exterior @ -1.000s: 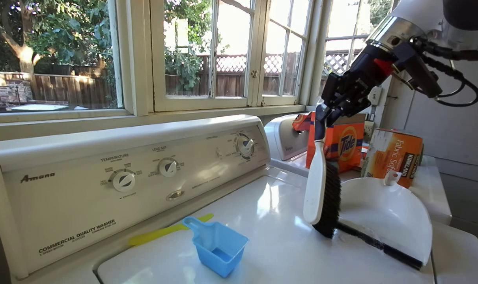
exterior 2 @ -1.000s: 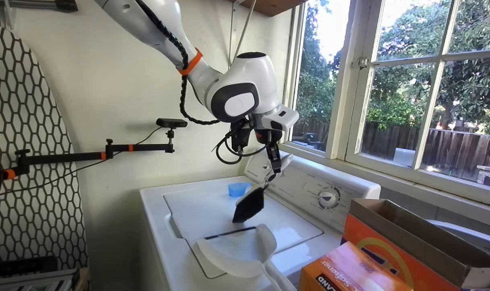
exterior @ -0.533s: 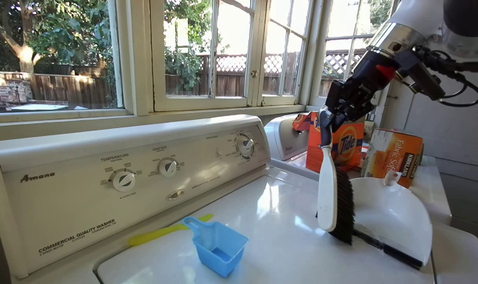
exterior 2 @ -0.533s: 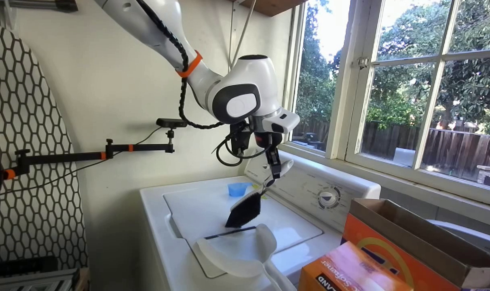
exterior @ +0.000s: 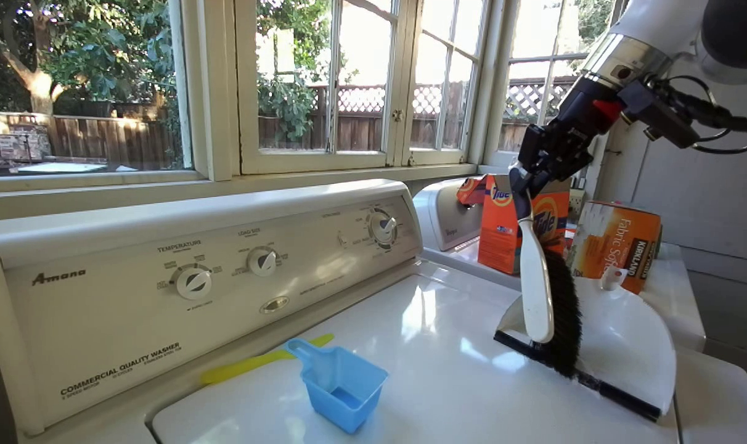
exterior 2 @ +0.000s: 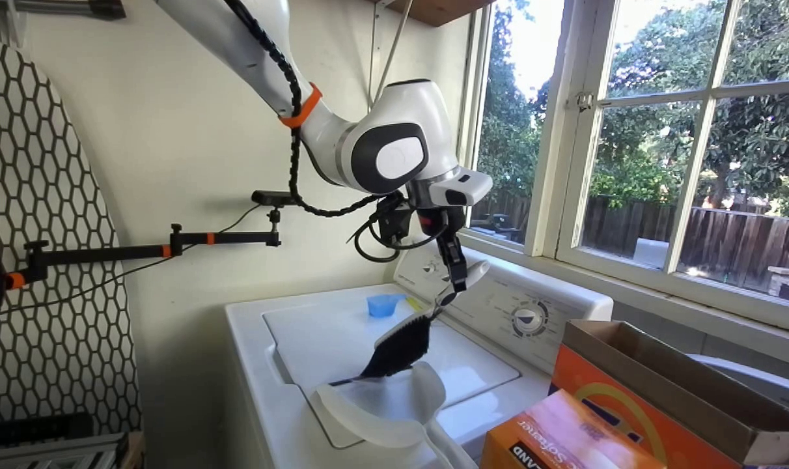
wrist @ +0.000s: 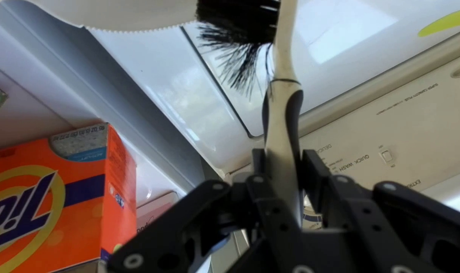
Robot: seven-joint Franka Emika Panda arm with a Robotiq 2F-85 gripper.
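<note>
Jaws: closed on the handle of the hand brush [exterior: 537, 290], 2 black fingers [wrist: 314, 170] with 1 on each side, parted only by the handle's thickness.
Hand brush: white back, dark bristles, held aslant with the head low and the handle end high; the bristles overlap the black lip of the dustpan [exterior: 632, 333] in both exterior views, though whether they press on it I cannot tell.
Dustpan: white, lying on top of the washer [exterior: 435, 370], its handle toward the 2 orange boxes.
Blue scoop [exterior: 346, 382]: upright on the washer, well apart from the brush.
Yellow strip [exterior: 250, 367]: lying flat between the scoop and the control panel [exterior: 324, 253]; what it is I cannot tell.
Control panel: 3 knobs, "Amana" at one end.
Tide box [exterior: 500, 237]: orange, top open, near the fabric softener box [exterior: 614, 240], past the dustpan.
Arm [exterior 2: 394, 146]: white, reaching down over the washer.
</note>
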